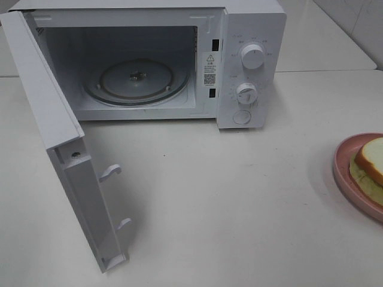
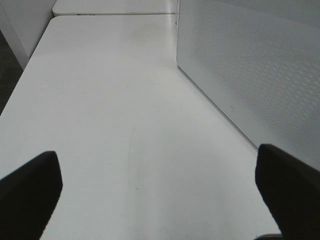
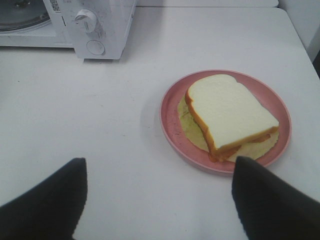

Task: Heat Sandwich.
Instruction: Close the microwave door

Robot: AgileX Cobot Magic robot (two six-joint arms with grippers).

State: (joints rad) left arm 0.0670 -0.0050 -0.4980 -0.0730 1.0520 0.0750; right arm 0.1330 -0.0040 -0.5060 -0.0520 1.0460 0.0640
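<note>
The sandwich (image 3: 227, 112), white bread with an orange-brown crust and a pale filling, lies on a round pink plate (image 3: 170, 112). In the exterior high view the sandwich (image 1: 372, 160) and plate (image 1: 342, 164) sit at the table's right edge, partly cut off. My right gripper (image 3: 160, 197) hovers open in front of the plate, one finger close to its near rim, nothing between the fingers. My left gripper (image 2: 160, 192) stands open over bare table beside the microwave door's outer face (image 2: 250, 75). Neither gripper shows in the exterior high view.
A white microwave (image 1: 251, 72) stands at the back of the table. Its door (image 1: 66, 155) swings wide open toward the front left, and the glass turntable (image 1: 136, 81) lies inside. Two knobs (image 1: 252, 57) are on its right panel.
</note>
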